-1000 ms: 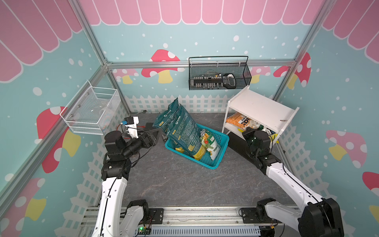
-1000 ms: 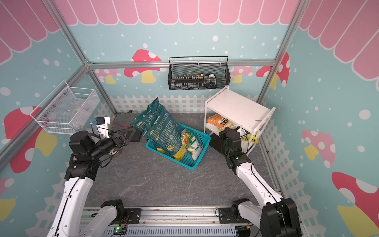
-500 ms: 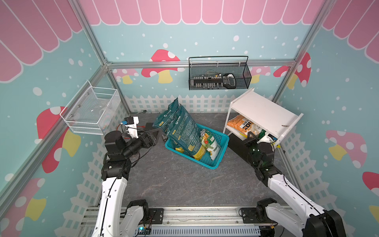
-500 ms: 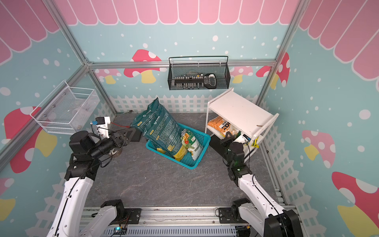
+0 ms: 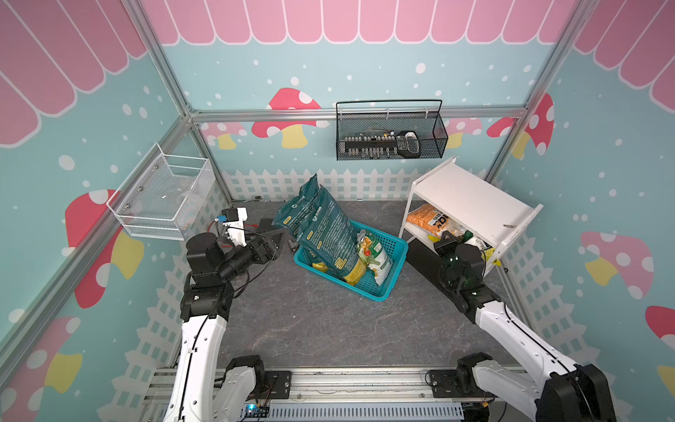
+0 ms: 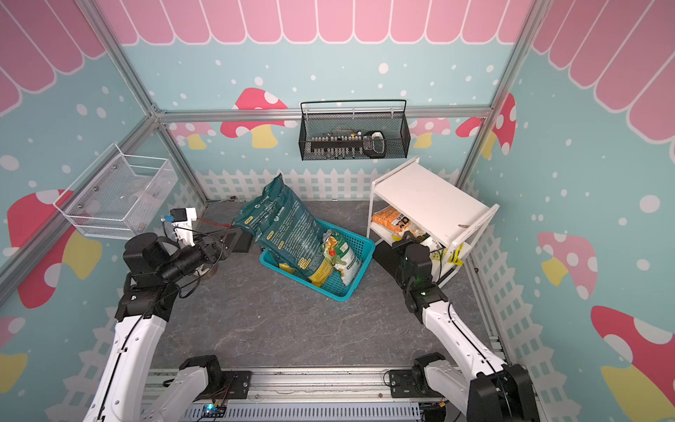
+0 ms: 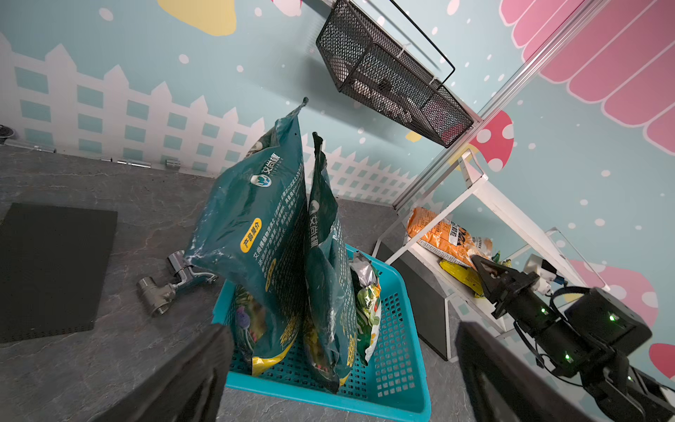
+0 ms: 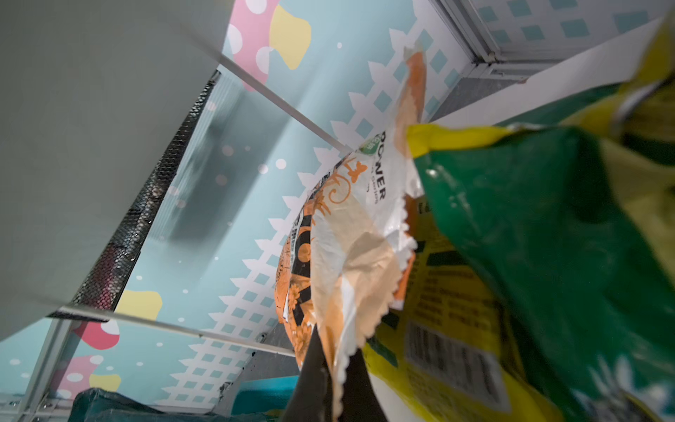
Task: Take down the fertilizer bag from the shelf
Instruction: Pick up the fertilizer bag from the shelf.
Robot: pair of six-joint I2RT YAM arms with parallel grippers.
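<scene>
Right gripper [image 8: 330, 369] is pinched shut on the serrated edge of the orange fertilizer bag [image 5: 433, 219], which lies on the lower board of the white shelf [image 5: 471, 197], against a green-and-yellow bag [image 8: 548, 226]. Risk here: that thin seam could tear or slip, and the neighbour may drag out too, or the light shelf tip. Left gripper [image 7: 339, 369] hangs wide open, holding nothing, near the teal basket [image 5: 394, 255].
</scene>
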